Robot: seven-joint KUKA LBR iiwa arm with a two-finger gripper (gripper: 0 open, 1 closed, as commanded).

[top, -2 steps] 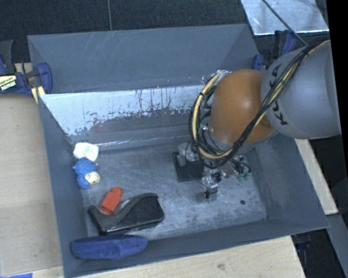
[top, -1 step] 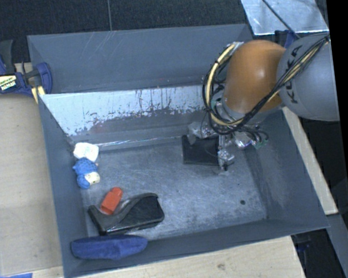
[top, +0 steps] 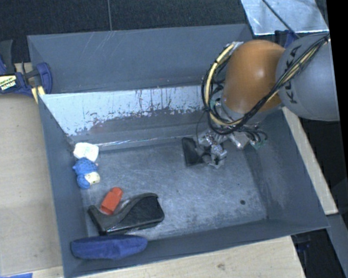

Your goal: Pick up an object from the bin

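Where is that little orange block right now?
In the camera view it is at the front left of the bin: the orange block lies right by the black case, just below the blue toy.

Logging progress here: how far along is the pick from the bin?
Done: nothing lifted yet. In hand: the jaws sit low over the grey metal bin's bare floor, right of centre. Left: grasping something, such as the orange-red block or black flat case at left.

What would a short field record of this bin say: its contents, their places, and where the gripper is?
bin: grey metal
gripper: over the floor, right of centre
left side, back to front: white-and-blue toy; orange piece; black flat thing; blue long thing
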